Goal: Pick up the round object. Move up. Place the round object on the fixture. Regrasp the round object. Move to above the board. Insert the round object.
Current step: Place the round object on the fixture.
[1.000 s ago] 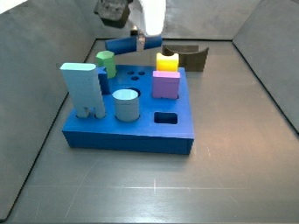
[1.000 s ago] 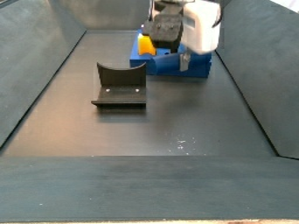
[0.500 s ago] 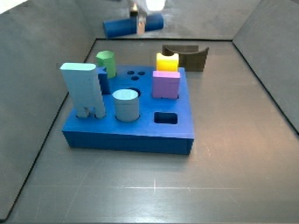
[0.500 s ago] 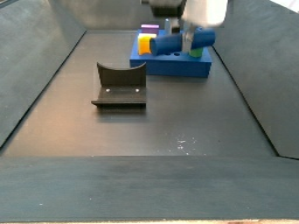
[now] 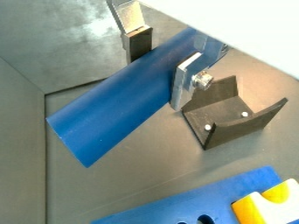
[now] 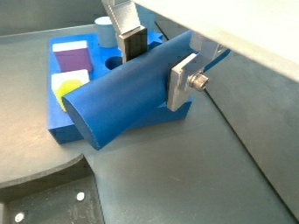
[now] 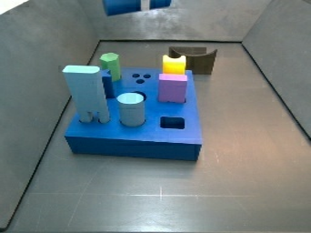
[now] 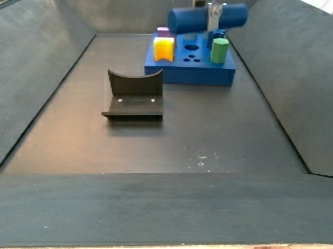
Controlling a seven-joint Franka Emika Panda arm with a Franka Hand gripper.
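Observation:
My gripper (image 5: pixel 162 63) is shut on the round object (image 5: pixel 117 109), a long dark blue cylinder held lying crosswise between the fingers, also in the other wrist view (image 6: pixel 122 96). In a side view the gripper (image 7: pixel 152 4) and the cylinder (image 7: pixel 122 5) are at the picture's top edge, high above the board (image 7: pixel 140 136). In the other side view the cylinder (image 8: pixel 196 19) hangs above the board (image 8: pixel 196 73). The dark fixture (image 8: pixel 132 94) stands empty on the floor, also seen in a side view (image 7: pixel 195 59) and a wrist view (image 5: pixel 233 114).
On the board stand a green cylinder (image 7: pixel 109 64), a short pale blue cylinder (image 7: pixel 131 109), a yellow peg (image 7: pixel 174 64), a purple block (image 7: pixel 173 88) and a tall pale blue block (image 7: pixel 85 91). Grey walls enclose the floor.
My gripper has risen with the dark blue cylinder, from just above the board's far side to high above it. The board and fixture have not moved.

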